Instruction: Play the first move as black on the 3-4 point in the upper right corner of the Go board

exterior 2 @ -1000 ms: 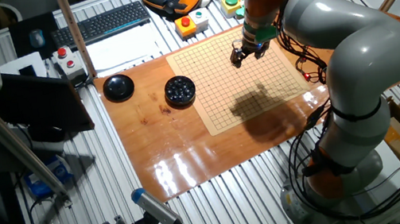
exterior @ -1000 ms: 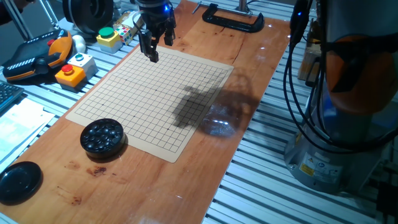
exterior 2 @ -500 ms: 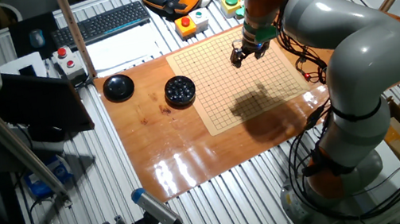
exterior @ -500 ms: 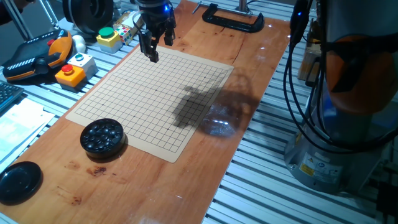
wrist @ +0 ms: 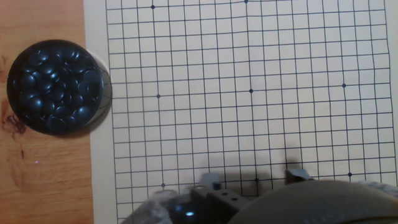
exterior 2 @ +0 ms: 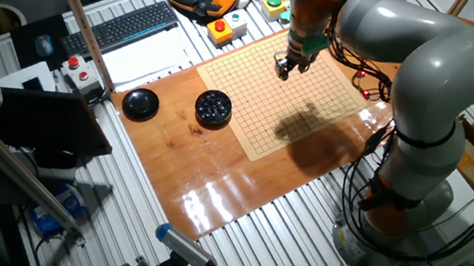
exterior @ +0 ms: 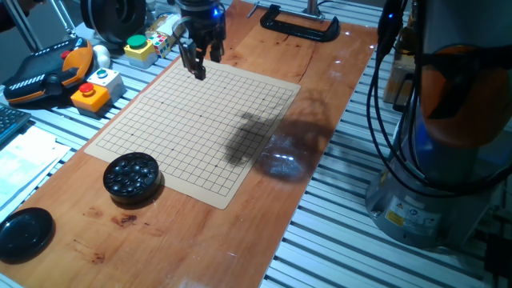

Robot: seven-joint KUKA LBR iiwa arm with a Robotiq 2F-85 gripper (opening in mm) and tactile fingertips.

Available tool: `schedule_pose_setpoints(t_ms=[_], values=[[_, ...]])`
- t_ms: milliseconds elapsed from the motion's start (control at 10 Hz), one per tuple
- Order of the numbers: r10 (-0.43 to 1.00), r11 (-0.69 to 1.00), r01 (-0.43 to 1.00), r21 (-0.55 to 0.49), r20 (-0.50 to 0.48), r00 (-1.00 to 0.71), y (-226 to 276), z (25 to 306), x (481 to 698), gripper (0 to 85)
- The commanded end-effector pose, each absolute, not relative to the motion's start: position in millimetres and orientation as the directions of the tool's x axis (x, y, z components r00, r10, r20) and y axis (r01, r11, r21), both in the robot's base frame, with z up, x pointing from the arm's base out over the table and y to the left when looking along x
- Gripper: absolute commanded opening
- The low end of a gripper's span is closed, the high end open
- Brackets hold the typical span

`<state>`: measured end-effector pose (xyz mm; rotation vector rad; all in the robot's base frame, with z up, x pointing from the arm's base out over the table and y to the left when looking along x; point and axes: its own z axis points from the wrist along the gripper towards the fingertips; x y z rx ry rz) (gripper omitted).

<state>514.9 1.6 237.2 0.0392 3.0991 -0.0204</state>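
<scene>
We've got the gripper (exterior: 196, 68) hanging over the middle part of the Go board (exterior: 192, 128). In one fixed view the fingers look well apart, too wide for a black stone to be pinched between them. In the hand view, only bits of the gripper body show along the bottom edge, over bare grid lines.

No loose stone shows on the board anywhere. The only stones we can actually see are the ones piled in the bowl of stones (wrist: 57, 87), sitting on the wooden tabletop (exterior: 320, 96) just off the board's edge, well away from the gripper. Its lid (exterior: 26, 234) lies further out.

What worries us from here:
- The 3-4 point is unmarked, just one crossing among many. One line off in either direction is a different opening move, and we can't pin the exact crossing under the tips.
- Once a stone is in there, letting go from too high could make it bounce or slide off the crossing, since the board looks smooth.
- With no stone in there, the descent places nothing.
- The thin board could shift if the fingertips press on it.
</scene>
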Motion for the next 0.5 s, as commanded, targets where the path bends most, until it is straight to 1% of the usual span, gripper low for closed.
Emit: schedule_pose_setpoints(t_ms=[0, 400], values=[[0.025, 1.0, 0.026, -0.011, -0.039, -0.999, 1.7, 237.2, 515.0, 0.7], [0.03, 1.0, 0.03, -0.008, -0.036, -0.999, 1.7, 236.8, 515.4, 0.7]])
